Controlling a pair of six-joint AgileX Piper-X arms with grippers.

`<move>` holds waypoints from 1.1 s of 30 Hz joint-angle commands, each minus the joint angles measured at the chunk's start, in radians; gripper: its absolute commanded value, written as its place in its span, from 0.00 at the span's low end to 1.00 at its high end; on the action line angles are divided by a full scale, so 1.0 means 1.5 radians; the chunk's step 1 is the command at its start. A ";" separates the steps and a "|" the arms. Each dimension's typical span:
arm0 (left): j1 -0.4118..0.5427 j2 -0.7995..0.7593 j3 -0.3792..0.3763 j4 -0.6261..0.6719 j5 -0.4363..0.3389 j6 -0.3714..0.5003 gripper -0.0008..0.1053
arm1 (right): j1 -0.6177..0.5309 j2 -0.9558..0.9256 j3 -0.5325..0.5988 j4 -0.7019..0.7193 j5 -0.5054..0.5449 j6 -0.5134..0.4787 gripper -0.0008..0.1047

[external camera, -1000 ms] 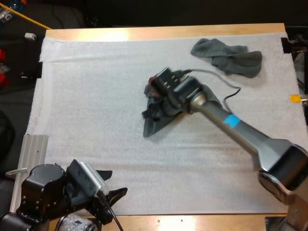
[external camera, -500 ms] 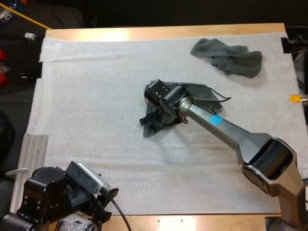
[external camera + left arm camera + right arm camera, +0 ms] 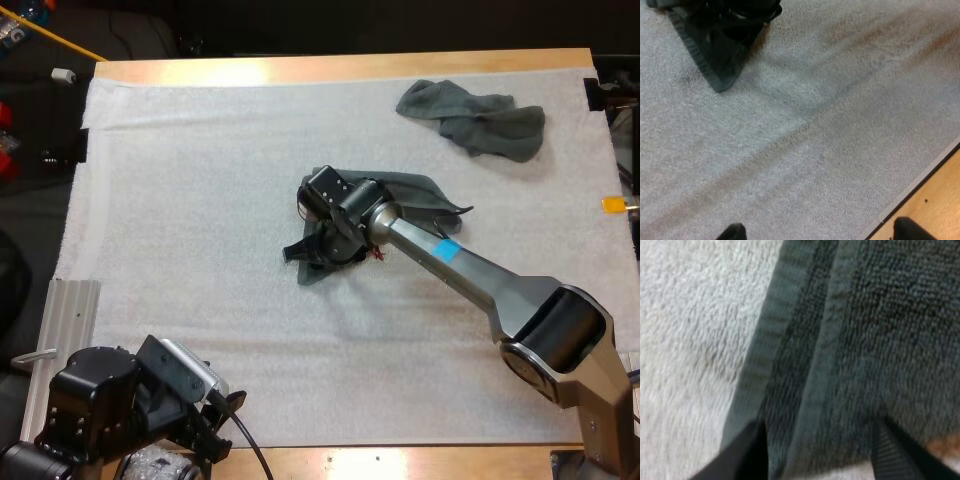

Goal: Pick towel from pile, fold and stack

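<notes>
At the middle of the white fleecy mat (image 3: 200, 200), we find a dark grey-green terry towel (image 3: 405, 190) lying flat and partly doubled over. The right gripper (image 3: 315, 255) is down on the near left corner of this towel, with its arm reaching in from the right edge of the wooden table (image 3: 350, 68).

Through the right wrist camera, we note the right gripper (image 3: 819, 427) with its two black fingers spread. One finger stands on each side of the towel's ribbed hem. The cloth between them lies flat and is not pinched.

At the far right corner of the mat, we record a crumpled towel of the same dark grey-green cloth (image 3: 475, 118). It lies well apart from the first towel and neither arm touches it.

At the near left corner of the table, the left gripper (image 3: 215, 430) is raised high above the mat's near edge. Through the left wrist camera, the left gripper (image 3: 820, 232) has its fingertips spread wide over bare mat, beside the strip of wood where the mat ends. Farther off in that view, we see the pointed corner of the middle towel with the right gripper upon it.
</notes>
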 commanded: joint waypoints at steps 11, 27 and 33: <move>-0.003 0.001 -0.002 0.002 0.004 -0.006 0.55 | 0.010 0.018 -0.001 0.033 0.020 0.027 0.16; -0.003 0.001 -0.002 0.002 0.004 -0.004 0.55 | 0.116 -0.131 -0.001 0.398 0.144 -0.273 0.01; -0.003 0.001 -0.002 0.002 0.004 0.001 0.55 | 0.126 -0.166 -0.001 0.430 0.146 -0.274 0.01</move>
